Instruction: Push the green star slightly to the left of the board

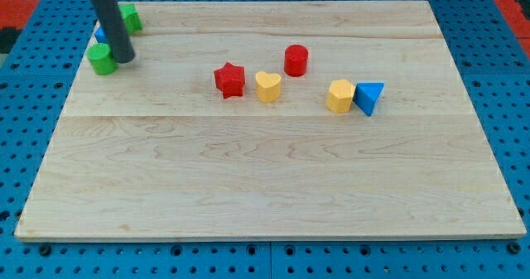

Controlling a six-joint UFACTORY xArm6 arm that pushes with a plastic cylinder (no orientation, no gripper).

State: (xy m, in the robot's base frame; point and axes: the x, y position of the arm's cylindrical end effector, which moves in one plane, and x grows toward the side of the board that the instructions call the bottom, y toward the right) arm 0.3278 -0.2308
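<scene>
A green block (130, 18), which looks like the green star, lies at the top left corner of the wooden board (265, 188). My dark rod comes down from the view's top left, and my tip (124, 60) rests on the board below that block. My tip touches the right side of a round green block (101, 60). A blue block (99, 35) shows partly behind the rod, between the two green blocks; its shape is hidden.
A red star (230, 79), a yellow heart (267, 87) and a red cylinder (296, 60) sit near the board's upper middle. A yellow block (339, 96) touches a blue triangle (369, 98) to their right. Blue pegboard surrounds the board.
</scene>
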